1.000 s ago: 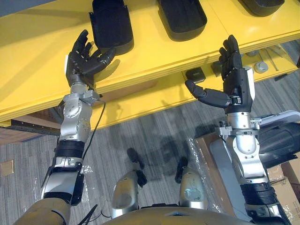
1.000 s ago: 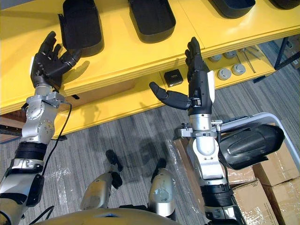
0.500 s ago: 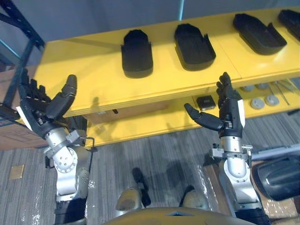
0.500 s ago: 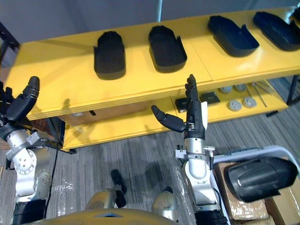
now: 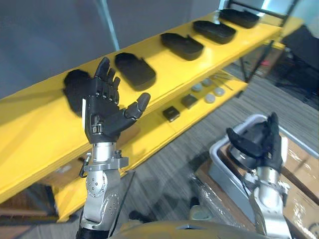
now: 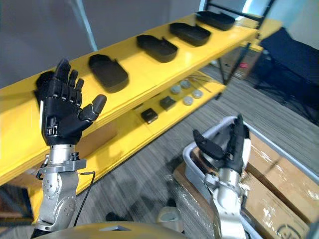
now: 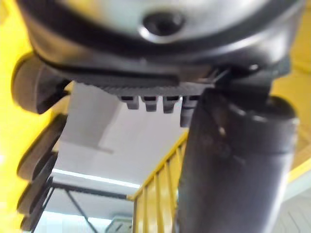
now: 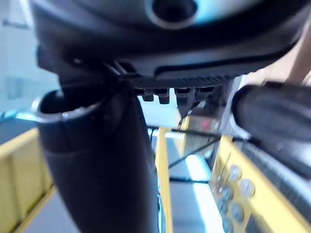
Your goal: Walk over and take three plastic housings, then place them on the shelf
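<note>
A row of black plastic housings (image 5: 134, 71) lies on the top board of the yellow shelf (image 5: 40, 122). They are spaced apart along its length, each with its hollow side up. The housing at the shelf's closer end (image 5: 74, 89) is partly hidden behind the left hand (image 5: 107, 114). Neither hand holds a housing.

The left hand is raised in front of the shelf's top board, palm facing inward. Its fingers (image 5: 102, 79) are straight and spread and its thumb stands out to the side. It touches nothing. The left wrist view shows the same, with the fingers (image 7: 36, 150) and thumb apart and nothing between them.

On the shelf's lower board sit two small black boxes (image 5: 171, 113) and, further along, several round grey discs (image 5: 209, 98).

The right hand (image 6: 230, 149) is well away from the shelf and lower down, over the floor (image 6: 149, 169) in front of it. Its fingers (image 6: 239, 133) point forward, its thumb is held out, and it grips nothing. Its own wrist view shows the thumb and fingers (image 8: 277, 121) apart with an open gap between them.

Just behind this hand stands a grey bin (image 5: 219, 164) on the floor in front of the shelf. Something dark lies in it, but too much is covered to tell what it is. Cardboard boxes (image 6: 279, 186) lie inside the bin too.
</note>
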Available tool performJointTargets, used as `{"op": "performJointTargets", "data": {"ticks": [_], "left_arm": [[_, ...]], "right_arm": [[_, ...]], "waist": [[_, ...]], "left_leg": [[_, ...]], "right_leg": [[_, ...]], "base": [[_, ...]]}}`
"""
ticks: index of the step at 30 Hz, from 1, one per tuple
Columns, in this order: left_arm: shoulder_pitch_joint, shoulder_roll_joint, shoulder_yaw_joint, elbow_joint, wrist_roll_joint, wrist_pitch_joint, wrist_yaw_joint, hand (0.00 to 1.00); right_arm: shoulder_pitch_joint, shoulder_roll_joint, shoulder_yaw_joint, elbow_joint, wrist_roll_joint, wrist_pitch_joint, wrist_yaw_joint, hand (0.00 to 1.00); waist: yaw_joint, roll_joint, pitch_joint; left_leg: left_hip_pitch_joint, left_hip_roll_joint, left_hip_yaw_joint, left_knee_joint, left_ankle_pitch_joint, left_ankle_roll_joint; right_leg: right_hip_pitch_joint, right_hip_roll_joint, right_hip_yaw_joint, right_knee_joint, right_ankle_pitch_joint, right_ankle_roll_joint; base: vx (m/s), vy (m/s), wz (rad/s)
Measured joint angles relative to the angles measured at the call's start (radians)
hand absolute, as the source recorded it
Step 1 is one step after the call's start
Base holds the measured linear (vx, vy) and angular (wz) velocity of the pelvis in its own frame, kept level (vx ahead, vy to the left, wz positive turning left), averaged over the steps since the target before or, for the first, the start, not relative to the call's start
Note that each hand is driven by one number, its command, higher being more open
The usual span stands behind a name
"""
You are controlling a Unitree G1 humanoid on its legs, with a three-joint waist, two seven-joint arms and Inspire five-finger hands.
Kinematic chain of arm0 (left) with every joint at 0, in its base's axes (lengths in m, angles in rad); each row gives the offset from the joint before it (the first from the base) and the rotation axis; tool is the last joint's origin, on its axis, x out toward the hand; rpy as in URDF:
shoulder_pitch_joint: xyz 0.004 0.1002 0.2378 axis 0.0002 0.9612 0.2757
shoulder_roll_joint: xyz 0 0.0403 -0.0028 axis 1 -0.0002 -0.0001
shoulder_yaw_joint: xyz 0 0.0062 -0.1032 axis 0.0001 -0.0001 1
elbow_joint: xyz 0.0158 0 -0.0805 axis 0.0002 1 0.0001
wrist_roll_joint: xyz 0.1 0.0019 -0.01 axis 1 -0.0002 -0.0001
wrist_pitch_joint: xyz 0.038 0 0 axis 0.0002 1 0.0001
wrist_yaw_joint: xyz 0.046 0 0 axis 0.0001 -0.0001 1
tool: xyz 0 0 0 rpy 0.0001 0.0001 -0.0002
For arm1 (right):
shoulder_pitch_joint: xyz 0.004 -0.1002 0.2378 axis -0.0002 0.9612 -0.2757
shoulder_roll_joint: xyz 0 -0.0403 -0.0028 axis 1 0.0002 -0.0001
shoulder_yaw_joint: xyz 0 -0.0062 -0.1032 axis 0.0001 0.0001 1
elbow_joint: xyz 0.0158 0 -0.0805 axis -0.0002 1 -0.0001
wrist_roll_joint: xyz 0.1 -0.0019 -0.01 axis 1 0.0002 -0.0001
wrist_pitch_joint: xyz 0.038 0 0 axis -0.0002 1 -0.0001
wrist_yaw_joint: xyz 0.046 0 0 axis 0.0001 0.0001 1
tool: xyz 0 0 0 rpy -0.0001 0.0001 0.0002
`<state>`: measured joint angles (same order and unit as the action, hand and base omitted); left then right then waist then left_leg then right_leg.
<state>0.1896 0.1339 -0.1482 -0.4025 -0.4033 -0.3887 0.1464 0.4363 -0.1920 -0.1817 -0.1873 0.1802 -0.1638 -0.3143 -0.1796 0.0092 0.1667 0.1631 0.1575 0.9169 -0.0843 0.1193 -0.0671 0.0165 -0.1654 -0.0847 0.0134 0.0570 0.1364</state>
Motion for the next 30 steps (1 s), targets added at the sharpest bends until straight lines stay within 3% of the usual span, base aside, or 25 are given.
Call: {"op": "performJointTargets", "data": {"ticks": [3,6,8,9,10,12,14,17,20,23,25,27,28,29,30], "left_arm": [[-0.032,0.006,-0.003,0.02,0.012,0.002,0.041,1.0],[-0.085,0.011,-0.013,0.023,0.016,0.007,0.088,1.0],[-0.098,0.015,-0.013,0.023,0.021,0.022,0.102,1.0],[-0.11,0.023,-0.012,0.026,0.022,0.035,0.114,1.0],[-0.109,0.031,-0.005,0.026,0.021,0.039,0.13,1.0],[-0.087,0.034,0.026,0.03,0.017,0.043,0.155,1.0],[-0.035,0.03,0.078,0.023,0.001,0.039,0.138,1.0],[0.005,0.017,0.109,0.002,-0.039,0.033,0.088,1.0],[0.023,0.013,0.113,-0.035,-0.067,0.017,0.046,1.0],[0.022,-0.007,0.102,-0.053,-0.067,-0.003,-0.007,1.0],[0.014,-0.007,0.103,-0.056,-0.079,-0.014,-0.034,1.0],[0.011,-0.011,0.102,-0.056,-0.102,-0.026,-0.044,1.0],[0.002,-0.021,0.109,-0.044,-0.099,-0.027,-0.038,1.0],[-0.002,-0.021,0.111,-0.039,-0.099,-0.027,-0.037,1.0],[-0.006,-0.017,0.109,-0.02,-0.099,-0.026,-0.033,1.0]], "right_arm": [[0.08,0.007,-0.024,-0.011,0.043,-0.031,0.025,1.0],[0.134,0.049,-0.011,-0.02,0.054,-0.083,0.057,1.0],[0.133,0.05,0.018,-0.023,0.051,-0.088,0.072,1.0],[0.118,0.046,0.048,-0.025,0.048,-0.088,0.083,1.0],[0.076,0.026,0.078,-0.025,0.03,-0.088,0.098,1.0],[-0.016,-0.018,0.118,-0.013,0.031,-0.088,0.137,1.0],[-0.152,-0.072,0.158,0.035,0.028,-0.092,0.149,1.0],[-0.264,-0.069,0.171,0.101,0.024,-0.094,0.124,1.0],[-0.261,-0.03,0.206,0.102,0.026,-0.093,0.109,1.0],[-0.193,0.017,0.229,0.103,-0.001,-0.073,0.108,1.0],[-0.151,0.04,0.229,0.109,-0.056,-0.066,0.103,1.0],[-0.137,0.053,0.232,0.109,-0.057,-0.066,0.099,1.0],[-0.159,0.049,0.235,0.111,-0.056,-0.068,0.107,1.0],[-0.163,0.049,0.235,0.111,-0.056,-0.07,0.108,1.0],[-0.18,0.044,0.239,0.114,-0.056,-0.073,0.109,1.0]], "waist": [[-0.045,0.001,-0.002],[-0.06,0.004,-0.004],[-0.061,0.004,-0.004],[-0.048,0.002,-0.005],[-0.01,0.006,-0.007],[0.042,0.014,-0.006],[0.08,0.026,-0.01],[0.127,0.031,-0.011],[0.134,0.032,-0.008],[0.126,0.037,0.017],[0.125,0.03,0.051],[0.126,0.005,0.068],[0.145,0.011,0.091],[0.143,0.008,0.096],[0.133,0.003,0.101]], "left_leg": [[0.033,0.013,0.058,0.0,-0.009,-0.02],[0.037,0.03,0.099,0.0,-0.013,-0.028],[0.021,0.035,0.084,0.015,-0.015,-0.028],[-0.028,0.039,-0.03,0.07,-0.055,-0.032],[-0.099,0.024,-0.226,0.138,-0.115,-0.028],[-0.148,0.003,-0.413,0.214,-0.17,-0.017],[-0.169,-0.004,-0.541,0.284,-0.22,-0.014],[-0.174,-0.003,-0.562,0.325,-0.251,-0.01],[-0.202,-0.007,-0.599,0.377,-0.285,0.0],[-0.225,-0.008,-0.62,0.481,-0.334,0.019],[-0.228,-0.01,-0.599,0.536,-0.365,0.036],[-0.242,-0.016,-0.543,0.561,-0.386,0.065],[-0.234,0.015,-0.451,0.52,-0.366,0.095],[-0.23,0.015,-0.436,0.511,-0.36,0.098],[-0.223,0.013,-0.396,0.472,-0.334,0.117]], "right_leg": [[-0.004,0.014,0.032,-0.006,0.001,0.002],[-0.021,0.022,0.021,-0.005,0.012,-0.001],[-0.035,0.029,0.017,-0.005,0.015,-0.007],[-0.052,0.029,0.016,-0.011,0.019,-0.019],[-0.069,0.036,0.043,-0.016,0.034,-0.031],[-0.068,0.049,0.08,-0.036,0.054,-0.038],[-0.059,0.063,0.103,-0.033,0.056,-0.039],[-0.037,0.058,0.092,-0.035,0.056,-0.038],[-0.036,0.044,0.065,-0.004,0.03,-0.026],[-0.08,0.028,0.069,0.143,-0.042,-0.012],[-0.103,0.022,0.114,0.185,-0.043,-0.009],[-0.164,0.014,0.135,0.217,-0.012,0.002],[-0.185,0.008,0.029,0.218,0.037,-0.06],[-0.199,0.0,-0.008,0.273,0.01,-0.08],[-0.227,-0.034,-0.136,0.461,-0.106,-0.13]], "base": [[-0.01,0.002,-0.7],[-0.02,-0.009,-0.42],[-0.03,-0.031,0.03],[-0.08,-0.04,-0.16],[-0.05,-0.038,-0.34],[-0.01,-0.017,-0.63],[0.01,0.01,-0.38],[0.0,0.057,0.08],[-0.03,0.085,0.33],[-0.05,0.124,0.12],[-0.13,0.181,-0.37],[-0.24,0.169,-1.09],[-0.32,0.16,-1.32],[-0.3,0.098,-1.24],[-0.24,0.099,-0.76]]}}
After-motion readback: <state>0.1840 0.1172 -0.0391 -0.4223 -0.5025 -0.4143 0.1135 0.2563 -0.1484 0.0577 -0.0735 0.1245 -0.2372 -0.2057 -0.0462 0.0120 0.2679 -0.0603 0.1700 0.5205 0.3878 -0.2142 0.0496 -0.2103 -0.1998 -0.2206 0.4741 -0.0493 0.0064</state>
